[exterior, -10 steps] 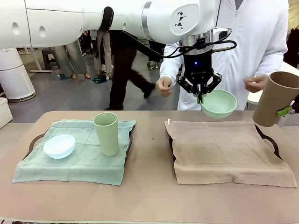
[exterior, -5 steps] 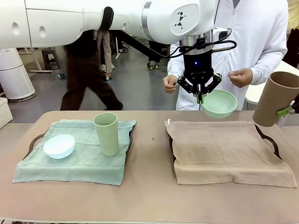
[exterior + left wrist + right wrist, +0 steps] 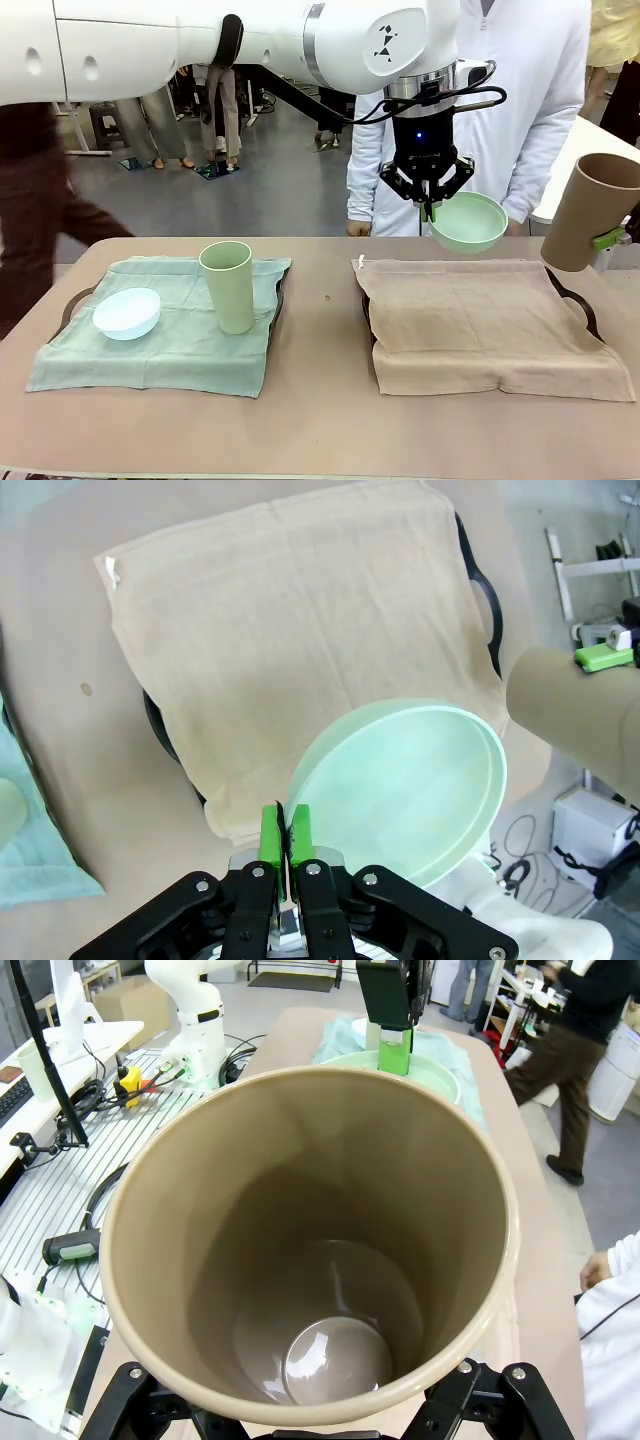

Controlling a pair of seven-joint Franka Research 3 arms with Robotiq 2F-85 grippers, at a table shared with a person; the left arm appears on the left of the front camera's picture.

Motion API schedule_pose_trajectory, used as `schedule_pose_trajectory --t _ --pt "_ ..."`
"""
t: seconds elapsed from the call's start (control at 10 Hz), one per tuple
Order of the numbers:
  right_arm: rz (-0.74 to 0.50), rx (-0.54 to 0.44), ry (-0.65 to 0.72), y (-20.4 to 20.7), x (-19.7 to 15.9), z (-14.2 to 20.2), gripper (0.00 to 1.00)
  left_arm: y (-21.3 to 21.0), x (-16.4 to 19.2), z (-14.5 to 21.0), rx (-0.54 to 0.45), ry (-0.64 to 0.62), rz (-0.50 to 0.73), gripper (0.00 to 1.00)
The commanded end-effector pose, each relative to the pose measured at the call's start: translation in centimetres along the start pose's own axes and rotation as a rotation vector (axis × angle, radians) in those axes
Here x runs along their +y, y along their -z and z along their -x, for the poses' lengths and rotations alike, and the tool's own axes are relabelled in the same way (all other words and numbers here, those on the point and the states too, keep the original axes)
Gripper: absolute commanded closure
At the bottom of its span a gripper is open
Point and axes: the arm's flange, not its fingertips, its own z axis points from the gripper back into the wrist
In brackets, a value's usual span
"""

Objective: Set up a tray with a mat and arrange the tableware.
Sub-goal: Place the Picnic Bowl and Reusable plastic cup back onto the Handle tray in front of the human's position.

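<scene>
My left gripper [image 3: 430, 207] hangs above the far edge of the tan mat [image 3: 490, 325], shut on the rim of the mint green bowl [image 3: 468, 222]. In the left wrist view its green pads [image 3: 270, 832] pinch the tilted bowl [image 3: 410, 790] over the tan mat [image 3: 300, 630]. At the far right my right gripper [image 3: 600, 238] is spread wide around the tan-brown tumbler [image 3: 595, 220], held tilted in the air. That tumbler [image 3: 320, 1260] is empty inside. A pale green tumbler [image 3: 227, 287] and a bluish-white bowl [image 3: 127, 312] stand on the green mat [image 3: 160, 350].
Each mat lies over a dark tray; one handle [image 3: 580, 300] shows at the right and another handle [image 3: 72, 305] at the left. A person in white [image 3: 520, 110] stands at the far edge behind the bowl. Bare tabletop [image 3: 325, 330] separates the trays.
Both arms and what they hold have stayed still. The person in white has lowered both hands, and a passer-by behind has walked off to the left.
</scene>
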Motion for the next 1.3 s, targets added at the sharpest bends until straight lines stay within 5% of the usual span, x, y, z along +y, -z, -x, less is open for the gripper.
schedule_pose_trajectory --t 0.0,0.1,0.7,0.9,1.0,1.2 --pt "0.006 -0.008 -0.006 -0.1 -0.2 -0.1 1.0 -0.3 0.1 -0.2 0.004 0.009 0.023 1.0" --pt "0.0 0.0 0.0 0.0 0.0 0.0 0.16 0.0 0.0 0.0 0.0 0.0 0.0 0.96" --pt "-0.136 -0.083 -0.054 7.4 -3.9 8.7 0.16 11.0 3.7 -2.1 0.17 -0.031 -0.005 0.96" --pt "-0.123 -0.061 -0.017 7.1 -2.6 8.4 0.16 11.3 4.1 -2.8 0.16 -0.181 -0.054 0.96" --pt "-0.123 -0.061 -0.017 7.1 -2.6 8.4 0.16 12.8 4.2 -2.1 0.173 -0.053 -0.042 0.96" --pt "-0.165 -0.048 -0.027 9.2 -3.9 10.4 0.16 14.3 4.5 -2.6 0.185 -0.089 -0.045 0.96"
